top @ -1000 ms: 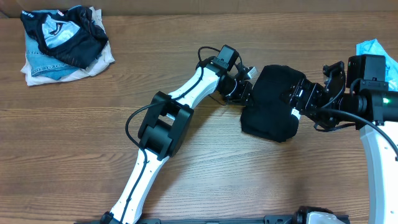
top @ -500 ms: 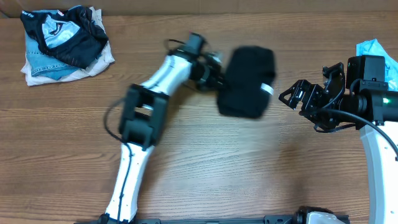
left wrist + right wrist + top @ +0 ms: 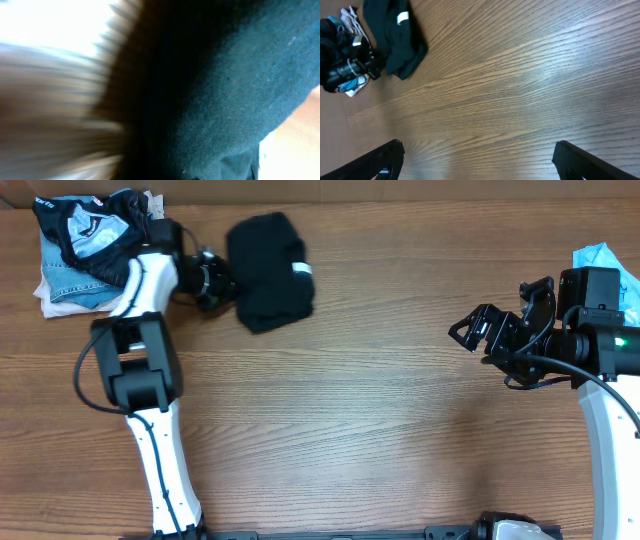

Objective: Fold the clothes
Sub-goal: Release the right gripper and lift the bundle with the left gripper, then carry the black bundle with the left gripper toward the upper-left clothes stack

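Over wooden table point(image 3: 350, 430), folded black T-shirt point(image 3: 266, 272) runs lengthwise front-to-back, label point(image 3: 300, 270) rightward.

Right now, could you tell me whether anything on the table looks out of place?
Nothing spilled or damaged. The crumpled pile of patterned, denim and white garments looks untidy, and the folded black T-shirt beside it sits askew, pinched by the left pincer.

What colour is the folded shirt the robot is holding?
Black, with a small white label. The folded shirt shows best in the overhead view.
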Robot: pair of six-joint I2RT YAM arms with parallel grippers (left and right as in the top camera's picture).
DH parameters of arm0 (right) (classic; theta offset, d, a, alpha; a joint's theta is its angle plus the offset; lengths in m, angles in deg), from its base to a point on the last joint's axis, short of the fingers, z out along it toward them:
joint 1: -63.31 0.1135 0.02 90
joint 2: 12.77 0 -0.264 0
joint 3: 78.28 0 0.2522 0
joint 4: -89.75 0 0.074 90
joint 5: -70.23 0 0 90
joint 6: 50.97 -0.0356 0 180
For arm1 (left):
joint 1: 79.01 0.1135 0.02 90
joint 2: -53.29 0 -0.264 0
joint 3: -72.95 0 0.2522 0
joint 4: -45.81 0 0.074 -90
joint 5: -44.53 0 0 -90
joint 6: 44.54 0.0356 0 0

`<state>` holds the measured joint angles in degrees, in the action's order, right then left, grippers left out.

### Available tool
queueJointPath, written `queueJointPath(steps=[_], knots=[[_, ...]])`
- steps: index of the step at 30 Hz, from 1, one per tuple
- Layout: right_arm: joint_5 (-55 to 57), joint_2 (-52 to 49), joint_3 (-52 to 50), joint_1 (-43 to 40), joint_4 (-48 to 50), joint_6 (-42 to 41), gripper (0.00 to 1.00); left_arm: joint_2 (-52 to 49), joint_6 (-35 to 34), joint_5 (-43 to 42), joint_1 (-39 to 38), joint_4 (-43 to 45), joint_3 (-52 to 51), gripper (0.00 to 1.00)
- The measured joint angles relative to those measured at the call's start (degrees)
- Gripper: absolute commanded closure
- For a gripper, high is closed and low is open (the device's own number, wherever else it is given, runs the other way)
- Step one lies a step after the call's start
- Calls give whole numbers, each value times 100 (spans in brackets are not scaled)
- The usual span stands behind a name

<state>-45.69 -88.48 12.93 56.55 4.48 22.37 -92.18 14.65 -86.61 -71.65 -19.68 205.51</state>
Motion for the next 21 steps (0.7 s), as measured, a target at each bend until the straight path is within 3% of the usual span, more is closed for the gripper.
queueJointPath(steps=[7,15,21], knots=[[2,0,0,0,35,0,0,354,-979,1169,57,-186,-28,96],[2,0,0,0,101,0,0,511,-1530,1657,-295,-883,-35,96],[0,0,0,2,127,-2,0,525,-2236,1703,-868,-1082,-37,82]])
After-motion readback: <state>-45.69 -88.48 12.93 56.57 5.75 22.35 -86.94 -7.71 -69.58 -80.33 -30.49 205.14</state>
